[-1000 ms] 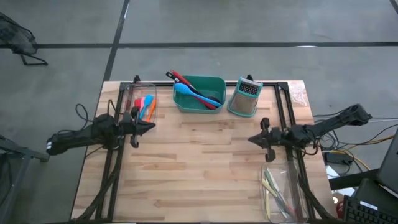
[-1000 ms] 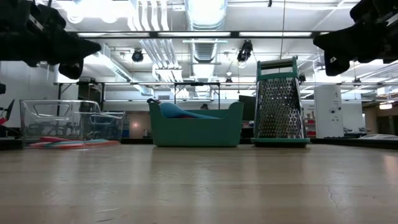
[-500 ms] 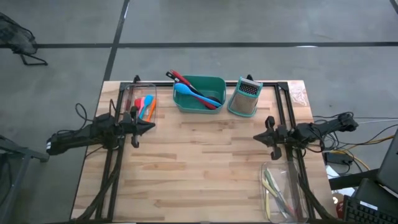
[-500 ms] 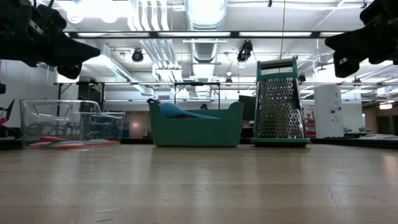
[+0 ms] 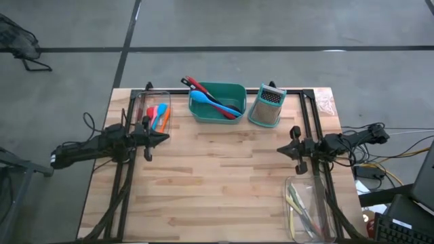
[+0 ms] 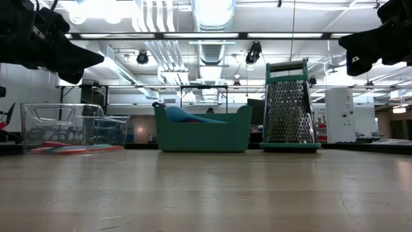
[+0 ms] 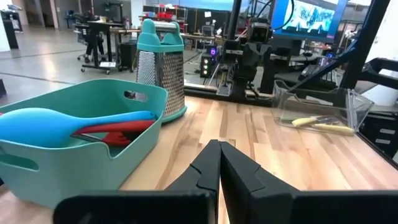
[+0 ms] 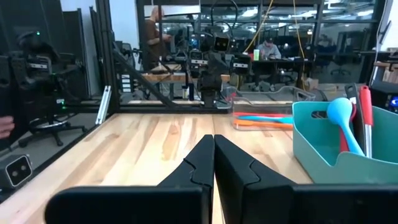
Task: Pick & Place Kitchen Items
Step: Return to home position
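Observation:
Blue and red utensils [image 5: 213, 102] lie in the teal tub [image 5: 234, 89] at the table's far side, their handles over its rim. Pink, orange and blue utensils [image 5: 160, 115] lie in a clear bin [image 5: 141, 102] at the far left. Yellow utensils [image 5: 298, 203] lie in a clear bin [image 5: 319, 217] at the near right. My left gripper [image 5: 166, 137] is shut and empty, held level above the table's left part; its tips also show in the left wrist view [image 7: 219, 148]. My right gripper [image 5: 279, 150] is shut and empty above the right part, also seen in its wrist view [image 8: 214, 140].
A steel box grater [image 5: 266, 107] with a teal base stands right of the tub. A black frame [image 5: 308, 108] runs along the table's sides and far edge. The bare wooden tabletop [image 5: 217, 176] lies between the two grippers. A person shows in the room beyond [image 8: 152, 31].
My right gripper has drawn back a little toward the table's right edge, staying shut and level, while its arm folded in behind it. Nothing on the table has moved.

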